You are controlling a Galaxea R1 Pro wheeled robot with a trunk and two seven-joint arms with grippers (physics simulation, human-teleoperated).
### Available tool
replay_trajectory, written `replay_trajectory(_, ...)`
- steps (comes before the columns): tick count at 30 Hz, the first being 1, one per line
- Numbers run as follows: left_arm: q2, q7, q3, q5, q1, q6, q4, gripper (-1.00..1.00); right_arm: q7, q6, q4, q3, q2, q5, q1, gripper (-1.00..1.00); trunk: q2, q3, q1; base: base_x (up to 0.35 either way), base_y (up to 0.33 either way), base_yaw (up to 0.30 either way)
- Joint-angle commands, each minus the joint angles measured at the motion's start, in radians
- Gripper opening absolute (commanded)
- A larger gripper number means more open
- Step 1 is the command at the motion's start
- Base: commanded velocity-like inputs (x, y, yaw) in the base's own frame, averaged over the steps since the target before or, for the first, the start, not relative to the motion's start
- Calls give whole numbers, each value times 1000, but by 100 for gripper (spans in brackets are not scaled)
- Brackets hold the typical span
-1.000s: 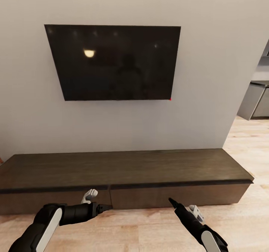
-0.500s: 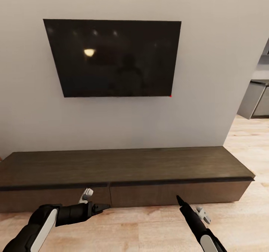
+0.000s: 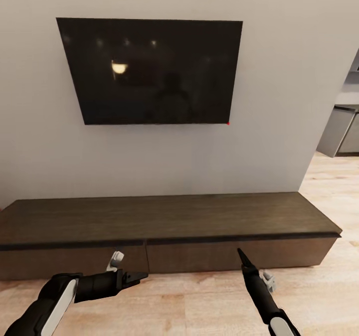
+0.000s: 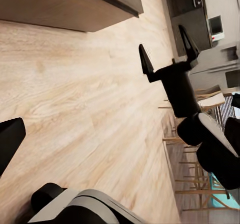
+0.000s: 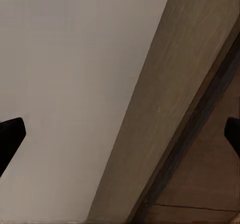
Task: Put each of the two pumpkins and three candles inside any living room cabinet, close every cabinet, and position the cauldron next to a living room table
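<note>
The long low dark-brown wood cabinet (image 3: 169,226) runs off the head view's left edge, so its far left end is cut away. Both wide drawer fronts sit flush, and whatever lies inside them is hidden.

The black left gripper (image 3: 141,276) points sideways in the head view, one finger behind the other, so the gap between them cannot be read there; in its own wrist view one dark fingertip (image 4: 10,139) pokes in from each side edge.

The black right gripper (image 3: 241,256) shows end-on as a single spike in the head view.

The grey kitchen units (image 3: 344,134) at the right are clipped by the frame.
</note>
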Motion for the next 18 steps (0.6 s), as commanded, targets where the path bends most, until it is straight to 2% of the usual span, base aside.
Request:
replay_trajectory(1,0,-4,-2,1,-1,4,0,100,21,9,17,-1,1,-11,-1,100,-8,-4,4,0,0,0)
replay_trajectory(3,0,-14,-3,3,0,5,0,100,34,9,36,2,0,-9,0,100,-22,-10,11,0,0,0)
replay_trajectory(7,6,-95,-5,16,2,5,0,100,52,1,52,4,2,-4,-1,100,-50,-23,27,0,0,0)
replay_trajectory(9,19,-139,-7,19,2,5,3,100,57,-3,59,2,3,-10,-1,100,-64,-29,34,0,0,0)
replay_trajectory(18,37,-273,-28,21,2,5,36,100,86,-6,64,1,4,-16,-1,100,-127,-57,69,0,0,0)
